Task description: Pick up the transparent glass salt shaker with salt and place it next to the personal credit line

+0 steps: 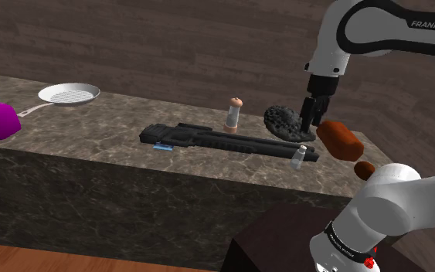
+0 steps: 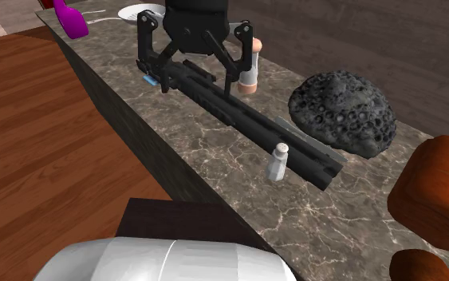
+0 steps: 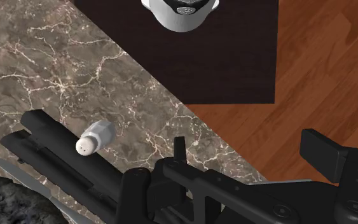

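1. Claw [image 1: 310, 127]: hangs above the counter [image 1: 107, 124], fingers spread wide apart, clasps nothing.
2. Salt shaker [image 1: 298, 156]: stands upright on the counter close to its front edge, with a clear body and a pale cap, just beside the near end of a long black tool [image 1: 223, 139].
3. Shoulder view: puts the shaker below the claw and nearer the front edge, apart from the fingertips.
4. Wrist view: puts the shaker [image 3: 93, 137] off to the side of the open fingers [image 3: 323, 153], not between them.
5. Dark lumpy mass [image 1: 283, 121]: rests on the counter beyond the black tool, close to the claw.
6. Small blue card [image 1: 160, 145]: lies at the tool's far end, well apart from the shaker.
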Motion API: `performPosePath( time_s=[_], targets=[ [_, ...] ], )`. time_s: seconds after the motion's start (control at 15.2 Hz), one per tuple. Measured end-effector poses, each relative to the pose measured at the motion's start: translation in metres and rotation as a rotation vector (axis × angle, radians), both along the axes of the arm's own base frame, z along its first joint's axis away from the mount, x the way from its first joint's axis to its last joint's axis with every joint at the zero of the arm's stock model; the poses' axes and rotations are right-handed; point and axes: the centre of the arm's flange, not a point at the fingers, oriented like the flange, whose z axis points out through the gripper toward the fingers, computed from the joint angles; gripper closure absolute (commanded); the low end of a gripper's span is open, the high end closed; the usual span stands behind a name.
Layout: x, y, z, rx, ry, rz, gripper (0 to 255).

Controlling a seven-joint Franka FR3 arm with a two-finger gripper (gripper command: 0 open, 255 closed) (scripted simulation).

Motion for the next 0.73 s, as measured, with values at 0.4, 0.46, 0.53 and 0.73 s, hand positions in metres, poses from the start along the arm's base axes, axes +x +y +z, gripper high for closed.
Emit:
performPosePath(
  time_s=[0.4, 0.46, 0.53, 0.73],
  targets=[
    [-0.004, -0.041, -0.034, 0.004, -0.042, -0.003, 0],
    [-0.002, -0.051, -0.040, 0.005, -0.052, -0.003, 0],
    [-0.002, -0.060, -0.049, 0.006, -0.063, -0.004, 0],
    [0.000, -0.091, -0.073, 0.008, -0.094, -0.004, 0]
  ],
)
